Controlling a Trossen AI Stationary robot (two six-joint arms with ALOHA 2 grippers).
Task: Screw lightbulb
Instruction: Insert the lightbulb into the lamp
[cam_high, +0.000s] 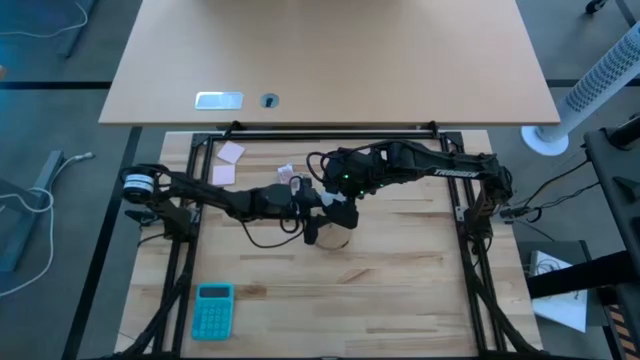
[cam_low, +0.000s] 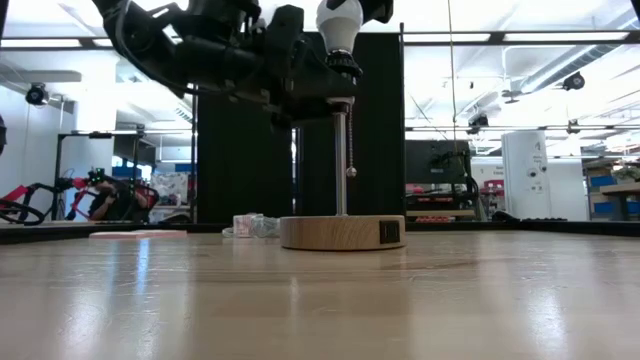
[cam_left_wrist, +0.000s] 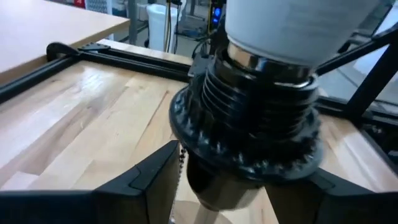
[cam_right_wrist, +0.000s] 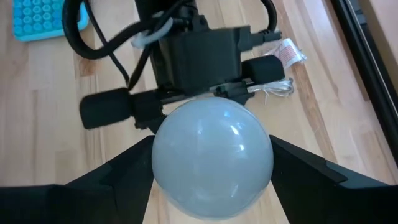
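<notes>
The lamp stands upright on its round wooden disc (cam_low: 342, 232) (cam_high: 338, 240), with a thin metal stem (cam_low: 341, 160) and a bead pull chain (cam_low: 351, 140). Its black ribbed socket (cam_left_wrist: 249, 118) sits at the stem's top. The white frosted lightbulb (cam_right_wrist: 211, 155) (cam_low: 339, 25) stands on the socket, neck down. My left gripper (cam_left_wrist: 242, 180) (cam_high: 312, 212) comes from the table's left and is part open around the socket. My right gripper (cam_right_wrist: 211, 174) (cam_high: 340, 200) reaches in from the right, above, and is shut on the bulb. My left gripper has the socket's lower body (cam_left_wrist: 199, 180), below the flanged collar, between its two fingers (cam_left_wrist: 149, 180). The fingers come in about level from the table's left. The lamp stays upright on its wooden disc. My right gripper pinches the bulb's round globe (cam_right_wrist: 165, 162) between its two fingers (cam_right_wrist: 124, 174), one on each side. The fingers slant down from above and from the table's right. The bulb stands upright with its neck (cam_left_wrist: 273, 59) at the socket's mouth.
A teal calculator (cam_high: 212, 310) lies near the front left. Two pink notes (cam_high: 230, 152) and a crumpled clear wrapper (cam_high: 292, 177) (cam_right_wrist: 283, 53) lie behind the lamp. Black frame rails (cam_high: 330, 130) border the tabletop.
</notes>
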